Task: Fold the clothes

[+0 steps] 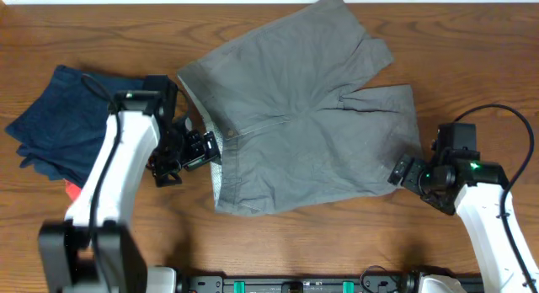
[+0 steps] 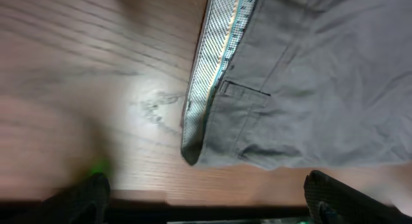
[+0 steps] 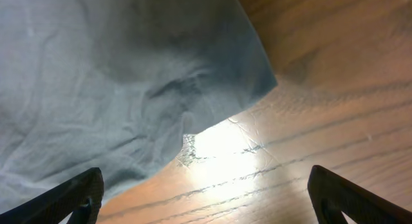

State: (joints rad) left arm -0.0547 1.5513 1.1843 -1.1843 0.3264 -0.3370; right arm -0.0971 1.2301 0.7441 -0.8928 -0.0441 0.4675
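The grey shorts [image 1: 303, 116] lie spread flat on the wooden table, waistband at the left with its lighter lining [image 2: 215, 63] showing, two legs toward the right. My left gripper [image 1: 202, 148] is open and empty beside the waistband's lower left corner [image 2: 190, 156]. My right gripper [image 1: 402, 171] is open and empty at the lower right leg hem [image 3: 251, 89], with bare wood between its fingers. The button is a small dot near the waistband [image 1: 231, 132].
A folded navy-blue garment [image 1: 59, 125] lies at the left with a bit of red cloth [image 1: 74, 192] under its front edge. The left arm [image 1: 118, 167] reaches over it. The table's front edge runs below both grippers.
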